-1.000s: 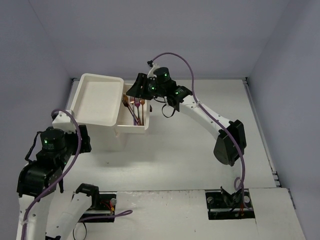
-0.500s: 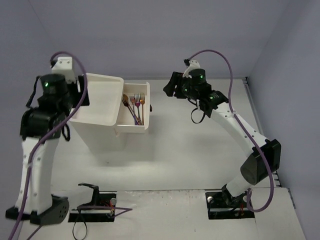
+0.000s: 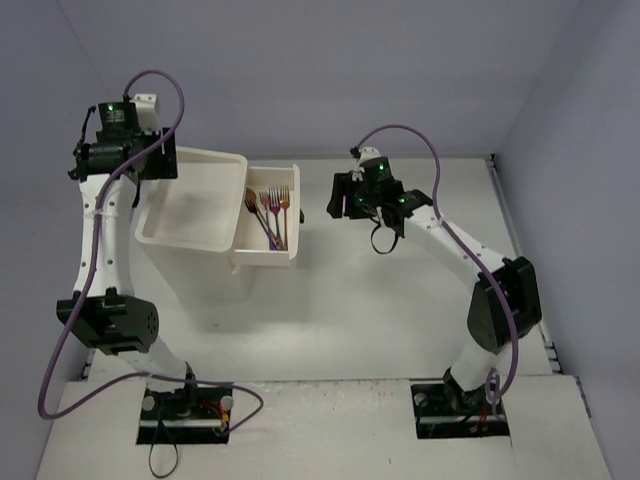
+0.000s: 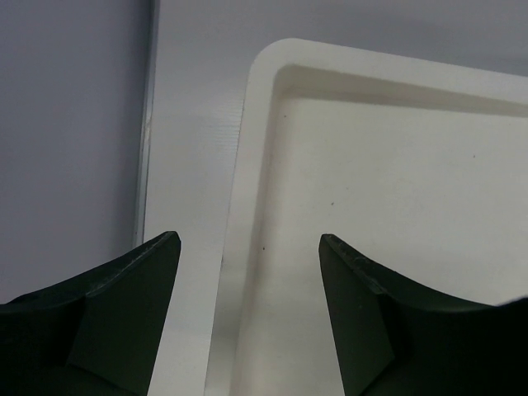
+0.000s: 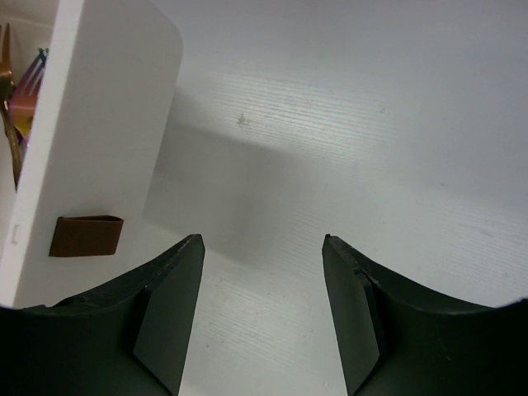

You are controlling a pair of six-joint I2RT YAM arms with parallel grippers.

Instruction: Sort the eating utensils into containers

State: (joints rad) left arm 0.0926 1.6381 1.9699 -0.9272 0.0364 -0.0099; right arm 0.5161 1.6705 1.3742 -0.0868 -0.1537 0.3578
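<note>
— 2 arms show from above. Where does each one stand?
— The left arm rises tall at the left side, with the left gripper above the far left corner of the upper drawer. The right arm stretches across the white table from the right. The right gripper hangs just to the right of the lower drawer.
— How do the jaws stand?
— Both pairs are parted a fair way, and neither has hold of anything. Between the left fingers the upper drawer's rounded rim corner shows, lying below them and untouched. Between the right fingers only bare white table shows.
— And where are the utensils?
— The utensils lie together in the lower drawer, a shallow white tray that juts out to the right of the white drawer unit. I count about 4 slim pieces, gold and rainbow-tinted. They lie lengthwise with their fork heads toward the far wall. The right wrist view catches a sliver of them at its top left edge.
— What about the upper drawer?
— It is a wider shallow white tray at the top of the unit, turned at a slight angle. Its floor shows plain white.
— Any other detail?
— 1 small dark brown handle sits on the lower drawer's white front. It is to the left of the right gripper and apart from it.
</note>
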